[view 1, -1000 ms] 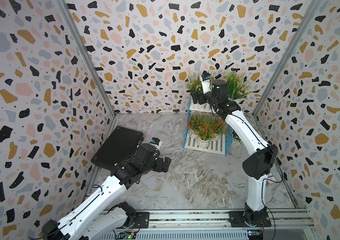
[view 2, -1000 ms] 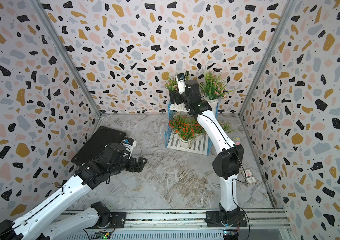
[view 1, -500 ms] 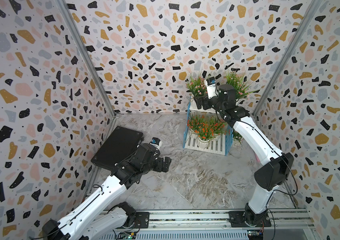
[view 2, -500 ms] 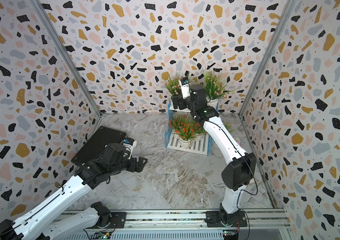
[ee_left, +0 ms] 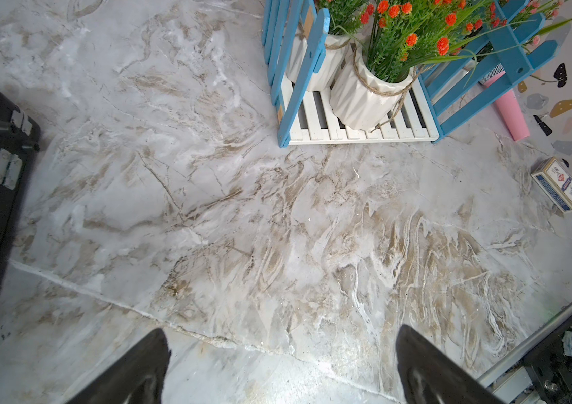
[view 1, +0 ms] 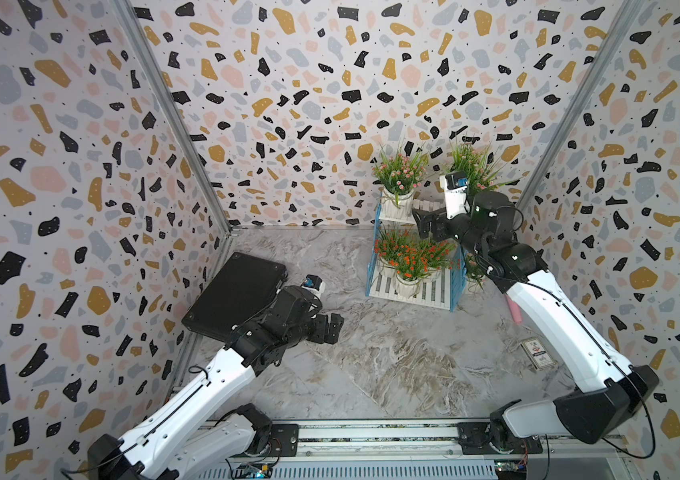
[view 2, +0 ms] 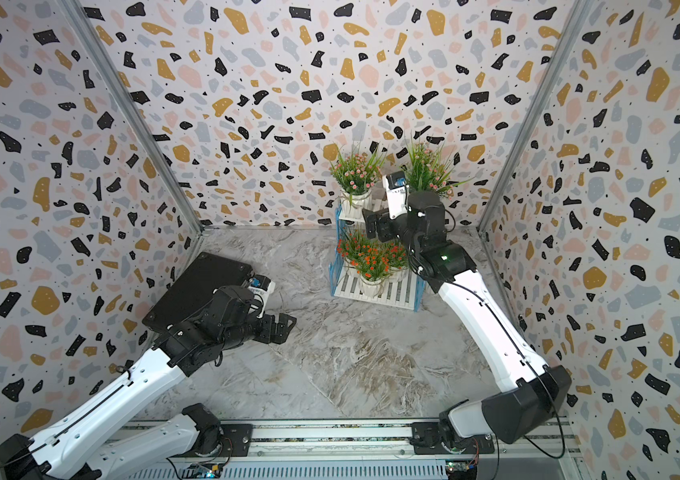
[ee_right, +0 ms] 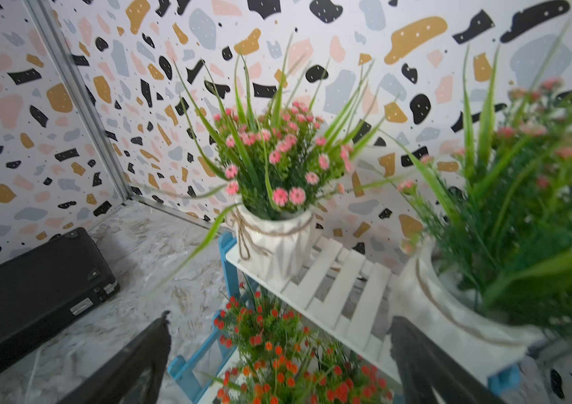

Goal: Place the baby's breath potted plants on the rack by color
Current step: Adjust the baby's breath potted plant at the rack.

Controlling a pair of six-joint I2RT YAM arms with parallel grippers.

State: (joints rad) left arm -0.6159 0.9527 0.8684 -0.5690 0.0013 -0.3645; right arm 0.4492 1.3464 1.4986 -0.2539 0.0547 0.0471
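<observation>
The rack (view 1: pixel 433 294) stands at the back right. Its upper tier (ee_right: pixel 340 280) carries two pink baby's breath potted plants, one at the left end (view 1: pixel 398 178) and one at the right end (view 1: pixel 471 166). Orange-red plants (view 1: pixel 409 257) crowd the lower tier; two of their white pots (ee_left: pixel 365 98) show in the left wrist view. My right gripper (view 1: pixel 423 222) hangs open and empty in front of the upper tier, over the orange blossoms (ee_right: pixel 277 367). My left gripper (view 1: pixel 330 328) is open and empty low over the floor, beside the black case.
A flat black case (view 1: pixel 234 297) lies at the left wall. A pink tube (view 1: pixel 515 309) and a small card box (view 1: pixel 537 353) lie by the right wall. More green leaves (view 1: pixel 473 270) show just right of the rack. Marbled floor lies between the arms.
My right arm has drawn back from between the two pink plants on the upper tier, jaws open throughout. The left arm has not moved.
</observation>
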